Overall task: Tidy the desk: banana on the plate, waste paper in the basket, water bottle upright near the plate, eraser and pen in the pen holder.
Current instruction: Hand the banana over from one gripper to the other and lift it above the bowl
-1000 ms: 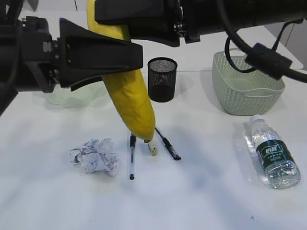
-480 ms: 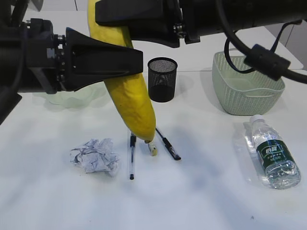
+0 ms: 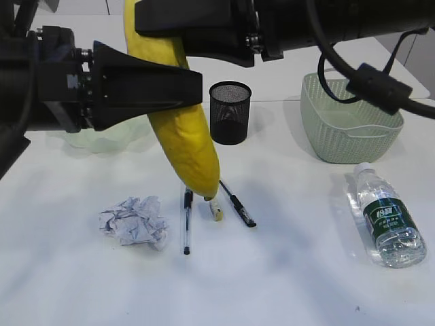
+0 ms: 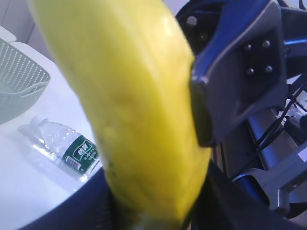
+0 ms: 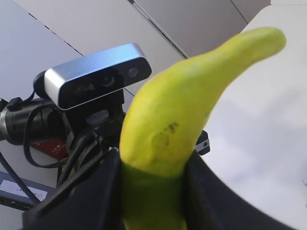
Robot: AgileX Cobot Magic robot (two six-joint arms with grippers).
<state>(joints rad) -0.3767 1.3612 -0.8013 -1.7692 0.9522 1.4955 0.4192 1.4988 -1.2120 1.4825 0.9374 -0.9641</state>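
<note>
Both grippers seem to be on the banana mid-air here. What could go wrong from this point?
1. Handover: the left gripper and right gripper both clamp the banana; if the arms pull apart before one releases, it may bruise or tear.
2. A slip would drop it onto the pens and eraser right below its tip, scattering them.
3. The plate is mostly hidden behind the left arm, so placing could miss.

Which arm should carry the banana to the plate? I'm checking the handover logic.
Left, probably. The plate lies at the table's left, right behind the left gripper, whose jaws have the banana between them. The right gripper holds it too, from farther away.
</note>
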